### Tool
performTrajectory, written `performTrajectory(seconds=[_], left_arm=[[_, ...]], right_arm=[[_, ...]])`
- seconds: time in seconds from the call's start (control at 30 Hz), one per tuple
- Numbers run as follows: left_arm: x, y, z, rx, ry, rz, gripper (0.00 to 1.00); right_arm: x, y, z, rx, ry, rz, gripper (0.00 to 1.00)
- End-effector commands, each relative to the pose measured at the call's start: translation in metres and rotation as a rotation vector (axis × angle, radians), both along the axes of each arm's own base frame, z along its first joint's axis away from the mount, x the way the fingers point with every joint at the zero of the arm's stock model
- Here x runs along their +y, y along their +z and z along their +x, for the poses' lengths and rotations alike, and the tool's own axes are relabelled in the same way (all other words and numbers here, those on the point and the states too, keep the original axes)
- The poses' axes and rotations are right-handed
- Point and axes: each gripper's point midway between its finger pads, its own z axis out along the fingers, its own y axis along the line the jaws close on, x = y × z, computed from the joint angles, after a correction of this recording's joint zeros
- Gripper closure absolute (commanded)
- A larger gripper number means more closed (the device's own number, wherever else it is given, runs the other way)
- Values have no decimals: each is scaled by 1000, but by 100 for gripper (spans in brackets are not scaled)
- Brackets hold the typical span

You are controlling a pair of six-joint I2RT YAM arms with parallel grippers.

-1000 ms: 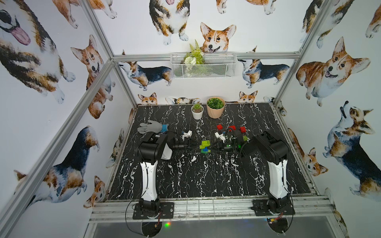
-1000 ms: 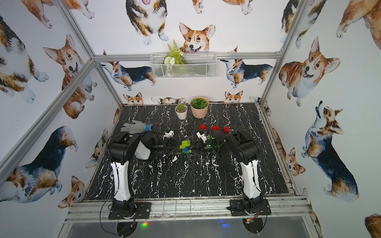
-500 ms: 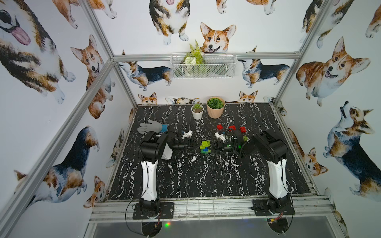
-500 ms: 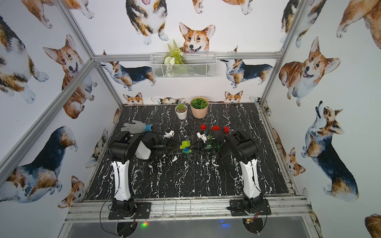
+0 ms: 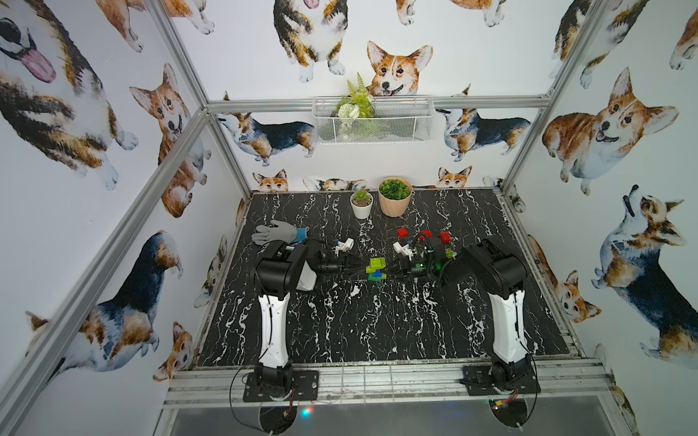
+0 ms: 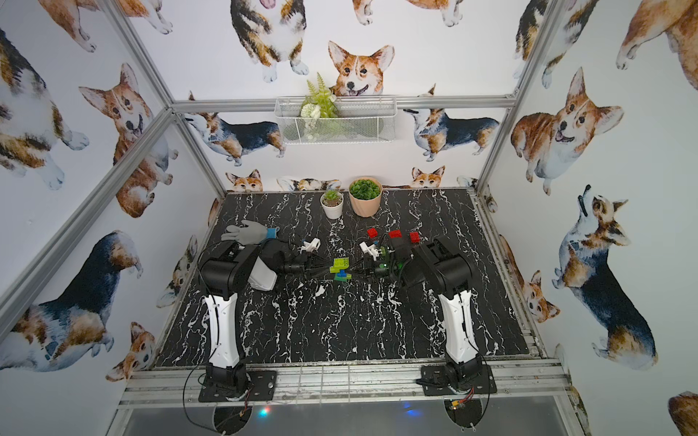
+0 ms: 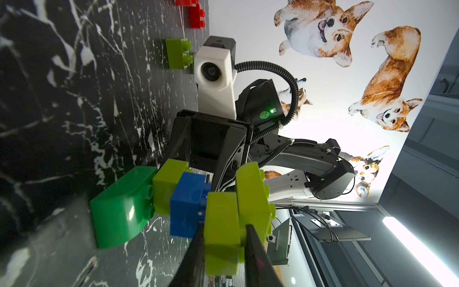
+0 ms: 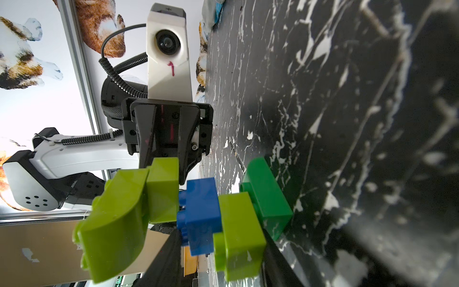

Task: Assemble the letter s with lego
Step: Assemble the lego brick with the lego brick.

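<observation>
A lego stack (image 5: 376, 268) (image 6: 341, 268) stands mid-table between both arms. From the table up it runs dark green curved brick (image 7: 119, 206), lime brick (image 7: 167, 184), blue brick (image 7: 188, 206), lime brick (image 7: 222, 223), lime curved brick (image 7: 253, 196). My left gripper (image 7: 224, 241) is shut on the upper lime brick. My right gripper (image 8: 219, 261) is shut across the blue brick (image 8: 201, 213) and the lower lime brick (image 8: 238, 231). Three red bricks (image 5: 403, 232) (image 5: 425, 234) (image 5: 445, 237) and a loose lime brick (image 5: 449, 253) lie behind the right arm.
A grey glove (image 5: 277, 232) lies at the back left. Two plant pots, white (image 5: 362, 205) and tan (image 5: 394, 200), stand at the back edge. A wire basket (image 5: 372, 120) hangs on the back wall. Aluminium frame rails border the black marble table (image 5: 377, 324).
</observation>
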Motion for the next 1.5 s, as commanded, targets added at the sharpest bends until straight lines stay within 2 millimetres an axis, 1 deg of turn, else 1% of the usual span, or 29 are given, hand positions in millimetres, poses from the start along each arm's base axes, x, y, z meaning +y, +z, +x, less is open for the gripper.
performTrajectory(seconds=[0.0,0.27,0.7,0.97,1.1,1.17,1.3,1.43,1.47], left_arm=[[0,4,-6,35,-66,-10,92],[-2,1,-1,29,-63,-10,92],[-4,-1,-7,26,-85,-9,92],[-4,-8,-6,43,-79,-5,93],[-3,-2,-3,21,-76,-10,93],[-3,1,-3,21,-76,-11,93],[-3,1,-4,21,-73,-10,92],[-3,16,0,-22,-70,-20,91],[-3,17,0,-21,-72,-20,91]], right_arm=[[-33,-81,-4,260,-192,-333,57],[-34,-82,-3,263,-194,-332,57],[-35,-84,-4,268,-193,-333,57],[-35,-83,-5,266,-196,-329,57],[-34,-81,-4,266,-197,-316,57],[-32,-76,-3,259,-199,-306,55],[-32,-69,0,239,-198,-311,55],[-32,-65,-1,235,-199,-304,53],[-32,-64,-1,236,-199,-302,52]])
